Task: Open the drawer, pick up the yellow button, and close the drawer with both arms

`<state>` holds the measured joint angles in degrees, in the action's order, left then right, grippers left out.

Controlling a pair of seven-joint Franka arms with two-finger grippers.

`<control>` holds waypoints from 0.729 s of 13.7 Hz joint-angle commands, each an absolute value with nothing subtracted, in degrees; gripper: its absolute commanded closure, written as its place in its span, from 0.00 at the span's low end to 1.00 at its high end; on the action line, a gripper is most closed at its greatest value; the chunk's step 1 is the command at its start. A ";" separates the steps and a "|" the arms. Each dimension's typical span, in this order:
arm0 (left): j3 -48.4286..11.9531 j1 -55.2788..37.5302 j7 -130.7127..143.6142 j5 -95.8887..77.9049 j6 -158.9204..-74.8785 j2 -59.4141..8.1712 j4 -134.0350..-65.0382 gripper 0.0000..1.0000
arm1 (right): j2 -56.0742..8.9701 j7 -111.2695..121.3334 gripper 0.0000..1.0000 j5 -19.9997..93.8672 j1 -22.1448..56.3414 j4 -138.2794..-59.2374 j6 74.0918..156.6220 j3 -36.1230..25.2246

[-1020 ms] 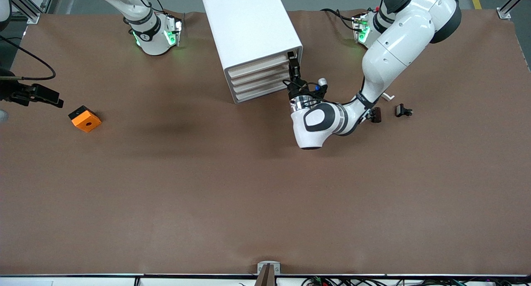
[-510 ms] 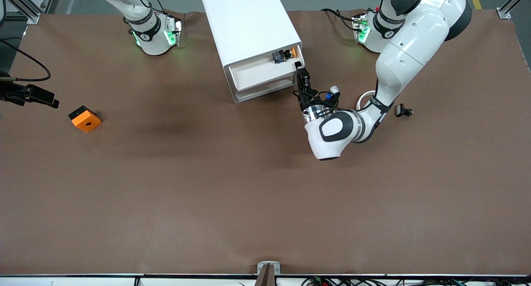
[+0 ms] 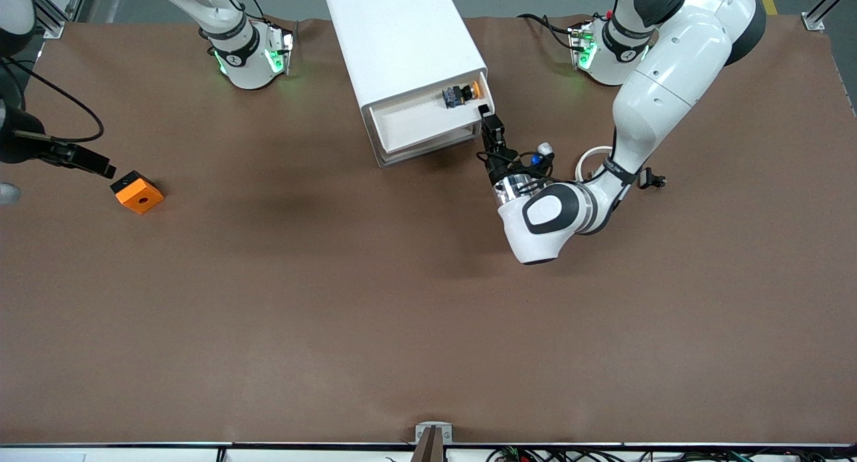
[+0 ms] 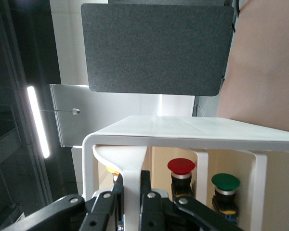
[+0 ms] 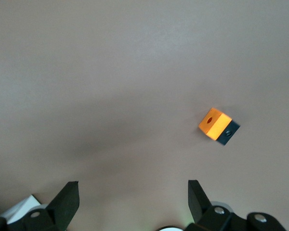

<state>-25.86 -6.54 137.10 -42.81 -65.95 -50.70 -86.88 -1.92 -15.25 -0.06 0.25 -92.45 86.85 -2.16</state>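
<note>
The white cabinet (image 3: 402, 37) has its top drawer (image 3: 412, 119) pulled out. The button (image 3: 461, 94), with an orange-yellow cap and dark body, lies in the drawer's corner toward the left arm's end. My left gripper (image 3: 489, 119) is shut on the drawer's white handle (image 4: 133, 163). In the left wrist view (image 4: 133, 186) the button's cap (image 4: 111, 169) peeks out beside the handle. My right gripper (image 3: 100, 166) is open and empty over the table beside the orange block (image 3: 137, 191). Its fingers (image 5: 70, 198) show spread wide, with the block (image 5: 218, 125) apart from them.
A red-capped button (image 4: 181, 167) and a green-capped one (image 4: 225, 183) stand in compartments inside the cabinet front. A small black part (image 3: 651, 179) and a white ring (image 3: 590, 158) lie on the table near the left arm's forearm.
The top drawer went from shut to pulled out, showing the button. My left gripper moved toward the front camera with the handle. My right gripper shifted closer to the orange block.
</note>
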 commanded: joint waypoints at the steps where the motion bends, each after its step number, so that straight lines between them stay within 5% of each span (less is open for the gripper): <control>1: -25.58 -4.57 137.46 -43.15 -64.07 -49.66 -86.05 0.85 | -1.93 -27.90 0.00 -0.18 5.86 -91.23 85.43 -2.20; 10: -25.58 -0.18 137.55 -42.98 -64.07 -49.75 -84.65 0.85 | -2.11 -67.82 0.00 3.87 25.03 -89.22 85.25 -2.20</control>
